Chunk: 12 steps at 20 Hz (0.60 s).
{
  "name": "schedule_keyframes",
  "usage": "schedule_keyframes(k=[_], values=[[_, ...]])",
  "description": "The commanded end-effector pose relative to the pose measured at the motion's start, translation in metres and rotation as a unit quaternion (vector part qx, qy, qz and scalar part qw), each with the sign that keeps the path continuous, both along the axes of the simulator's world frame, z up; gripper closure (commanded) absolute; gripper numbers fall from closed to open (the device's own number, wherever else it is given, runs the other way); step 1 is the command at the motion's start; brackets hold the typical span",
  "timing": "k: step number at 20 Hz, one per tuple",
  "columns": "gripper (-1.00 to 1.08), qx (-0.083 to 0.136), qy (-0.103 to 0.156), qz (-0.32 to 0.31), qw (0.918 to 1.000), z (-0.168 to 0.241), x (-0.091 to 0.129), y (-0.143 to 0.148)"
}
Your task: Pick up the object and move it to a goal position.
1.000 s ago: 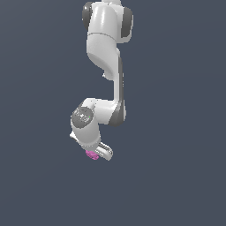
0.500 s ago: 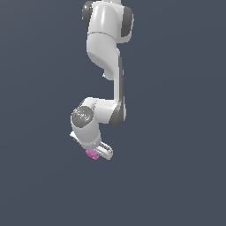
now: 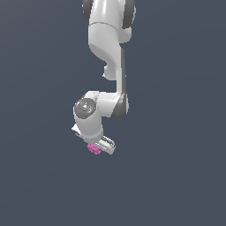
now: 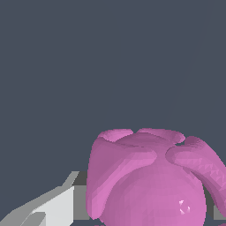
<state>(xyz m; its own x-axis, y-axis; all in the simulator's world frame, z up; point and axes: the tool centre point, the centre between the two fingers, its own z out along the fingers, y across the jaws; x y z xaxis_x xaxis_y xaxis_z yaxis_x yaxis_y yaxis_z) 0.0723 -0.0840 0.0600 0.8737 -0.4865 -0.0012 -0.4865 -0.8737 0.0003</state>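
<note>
The object is a small pink-magenta lumpy ball (image 3: 93, 149), held at the tip of my white gripper (image 3: 97, 149). The arm hangs down from the top of the exterior view and the gripper sits low, a little to the exterior view's left of centre. In the wrist view the ball (image 4: 150, 181) fills the lower right of the frame close to the camera, with a white finger (image 4: 48, 207) pressed against its side. The other finger is hidden behind the ball. The gripper is shut on the ball.
A plain dark grey-blue surface (image 3: 176, 176) lies all around the arm. No other objects, containers or edges show in either view.
The arm and the ball stand almost as before; the gripper with the ball has shifted only very slightly.
</note>
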Motion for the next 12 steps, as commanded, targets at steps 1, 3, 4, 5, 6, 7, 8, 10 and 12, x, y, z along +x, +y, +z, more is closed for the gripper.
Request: schedule_keyframes(k=[1, 3, 4, 5, 6, 7, 8, 10, 12], values=[[1.08, 0.000, 0.000, 0.000, 1.0000, 0.009, -0.008, 0.005], [1.08, 0.000, 0.000, 0.000, 1.0000, 0.018, -0.016, 0.009], [1.08, 0.000, -0.001, 0.000, 1.0000, 0.023, -0.020, 0.012], [1.08, 0.000, -0.001, 0.000, 1.0000, 0.029, -0.025, 0.014], [1.08, 0.000, -0.001, 0.000, 1.0000, 0.034, -0.030, 0.017], [1.08, 0.000, -0.001, 0.000, 1.0000, 0.040, -0.035, 0.020], [1.08, 0.000, -0.001, 0.000, 1.0000, 0.046, -0.040, 0.023], [1.08, 0.001, -0.001, 0.000, 1.0000, 0.059, -0.051, 0.029], [1.08, 0.001, -0.001, 0.000, 1.0000, 0.070, -0.061, 0.035]])
